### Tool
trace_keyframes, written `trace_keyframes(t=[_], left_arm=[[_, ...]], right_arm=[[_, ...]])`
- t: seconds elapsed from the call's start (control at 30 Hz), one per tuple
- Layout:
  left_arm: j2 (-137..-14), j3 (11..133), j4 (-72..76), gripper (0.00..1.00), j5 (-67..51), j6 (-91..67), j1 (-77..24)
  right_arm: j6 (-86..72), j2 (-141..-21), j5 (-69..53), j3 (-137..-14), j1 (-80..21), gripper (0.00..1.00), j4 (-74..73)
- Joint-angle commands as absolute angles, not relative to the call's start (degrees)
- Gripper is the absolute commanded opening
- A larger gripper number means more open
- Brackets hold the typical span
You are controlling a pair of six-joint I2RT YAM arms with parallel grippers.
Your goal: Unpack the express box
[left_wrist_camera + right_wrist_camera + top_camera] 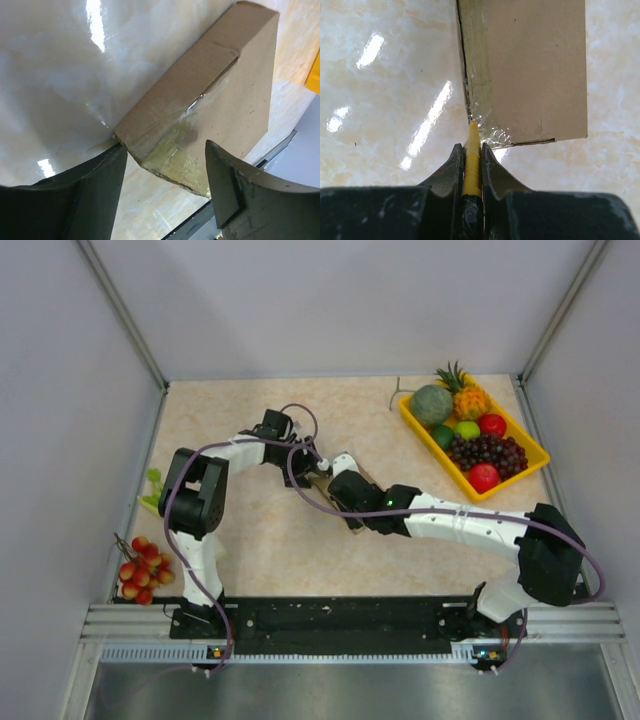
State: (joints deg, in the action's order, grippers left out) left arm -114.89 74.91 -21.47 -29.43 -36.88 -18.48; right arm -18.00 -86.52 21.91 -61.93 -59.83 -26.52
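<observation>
The express box (pixel 225 95) is a small flat brown cardboard mailer sealed with clear tape; it lies mid-table, mostly hidden under the arms in the top view (pixel 322 483). My left gripper (pixel 165 150) is open, its jaws either side of the box's taped corner. My right gripper (pixel 471 145) is shut on a yellow serrated cutter (pixel 471 160), whose tip touches the taped seam at the box's corner (pixel 530 70).
A yellow tray (pixel 520 480) of fruit stands at the back right. A bunch of red cherries (pixel 142 570) lies at the front left, and a small green item (pixel 152 490) sits by the left wall.
</observation>
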Motion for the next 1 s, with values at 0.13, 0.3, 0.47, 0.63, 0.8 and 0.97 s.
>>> trace_keyframes(t=[0.13, 0.3, 0.47, 0.63, 0.8, 0.97], left_arm=[[-116.2, 72.4, -23.8, 0.76, -20.5, -30.7, -17.4], [-114.3, 71.1, -24.1, 0.76, -21.6, -30.9, -17.4], [-110.0, 67.5, -24.5, 0.77, -20.4, -32.1, -17.4], [-108.1, 65.0, -22.7, 0.77, -23.3, -34.0, -17.7], [-107.9, 64.6, -21.2, 0.77, -25.1, -35.7, -18.9], [-107.8, 64.1, -18.5, 0.77, -27.7, -37.5, -19.6]], right_arm=[[-19.2, -86.2, 21.5, -65.9, -60.6, 0.0, -29.4], [-18.3, -88.6, 23.3, -69.7, -60.6, 0.0, -28.7], [-17.5, -88.8, 23.9, -70.3, -60.6, 0.0, -28.7], [-17.1, -89.4, 23.4, -69.0, -60.6, 0.0, -28.7], [-17.2, -90.1, 22.6, -68.0, -60.6, 0.0, -28.0], [-17.6, -91.2, 22.6, -66.6, -60.6, 0.0, -27.3]])
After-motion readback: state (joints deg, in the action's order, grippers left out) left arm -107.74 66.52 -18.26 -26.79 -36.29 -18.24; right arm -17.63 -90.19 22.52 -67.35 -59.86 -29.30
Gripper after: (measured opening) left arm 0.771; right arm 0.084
